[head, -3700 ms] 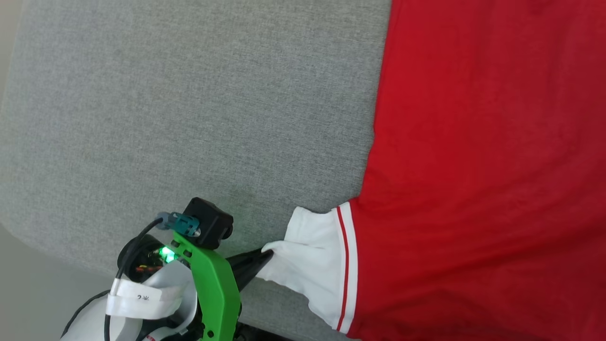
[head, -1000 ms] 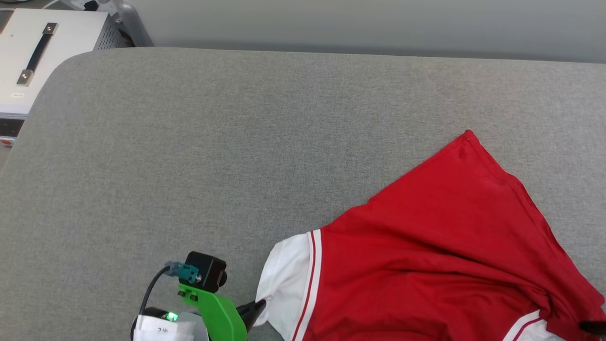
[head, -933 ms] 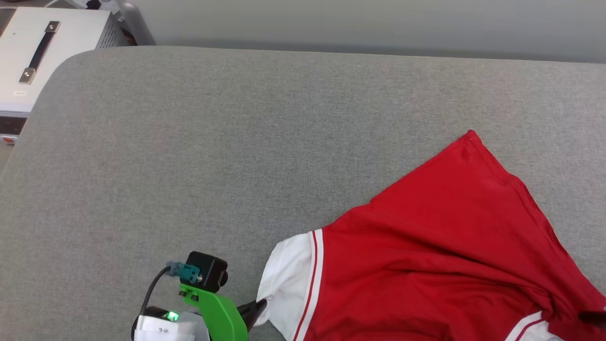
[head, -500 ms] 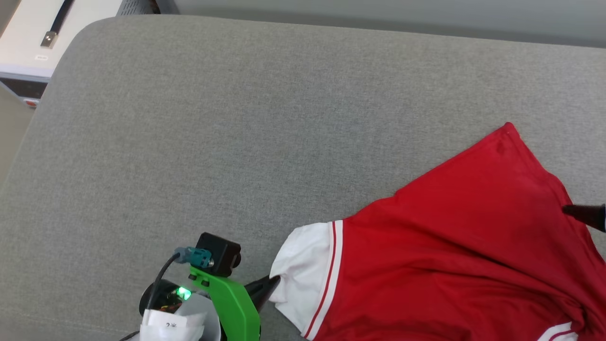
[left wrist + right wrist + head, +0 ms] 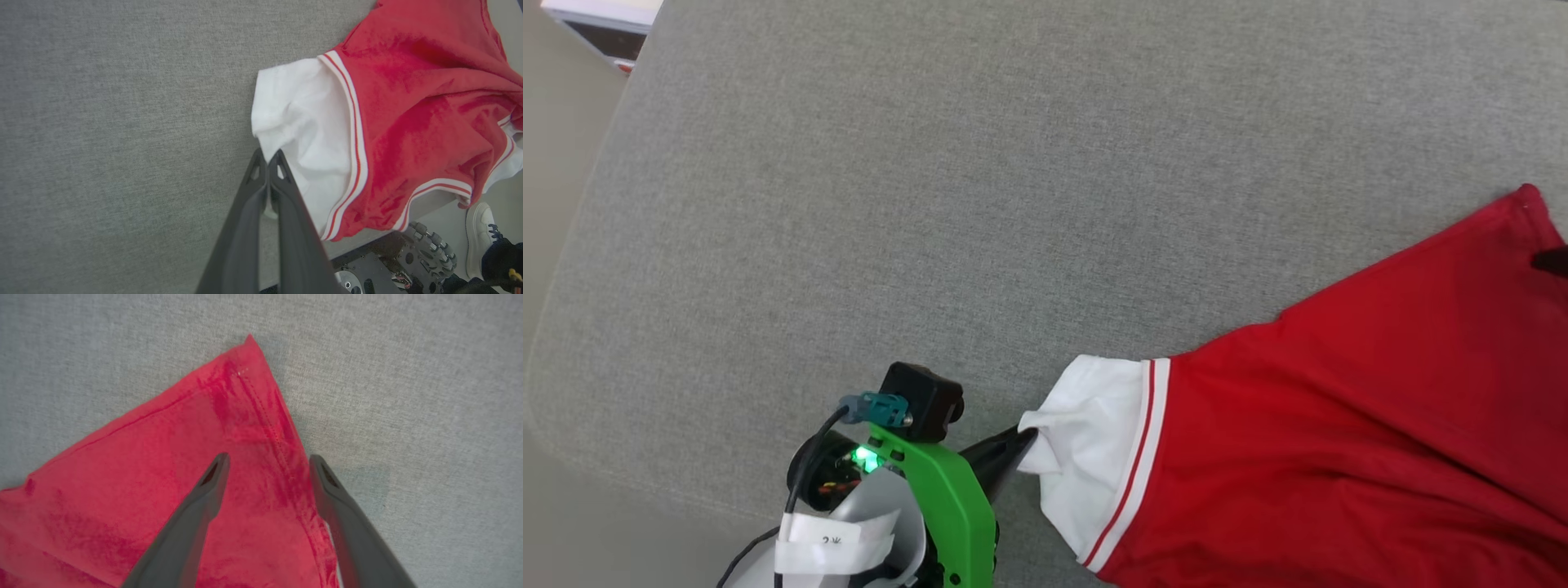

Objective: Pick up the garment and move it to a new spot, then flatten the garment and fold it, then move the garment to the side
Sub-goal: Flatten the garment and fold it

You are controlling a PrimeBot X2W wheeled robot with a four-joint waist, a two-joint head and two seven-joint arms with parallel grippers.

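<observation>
The garment point(image 5: 1339, 441) is a red shirt with a white sleeve point(image 5: 1090, 433) edged in red-white trim, lying on the grey fabric surface point(image 5: 931, 204) at the lower right. My left gripper point(image 5: 1023, 437) is shut on the edge of that sleeve, and the fabric bunches at its tips. The left wrist view shows the left gripper point(image 5: 267, 157) pinching the white sleeve point(image 5: 302, 122). My right gripper point(image 5: 269, 459) is open and hovers over the garment's red hem corner point(image 5: 245, 379), one finger on each side of the hem seam. One dark fingertip of it shows at the head view's right edge.
The grey surface's rounded left edge point(image 5: 572, 269) drops to pale floor. A white cabinet corner point(image 5: 596, 12) sits at the far left. In the left wrist view, the robot's wheeled base point(image 5: 425, 253) and a person's white shoe point(image 5: 478, 232) lie below the near edge.
The head camera has tilted down and turned left, shifting the whole picture. My right gripper has travelled along the garment to its hem corner. The left gripper keeps its hold on the sleeve.
</observation>
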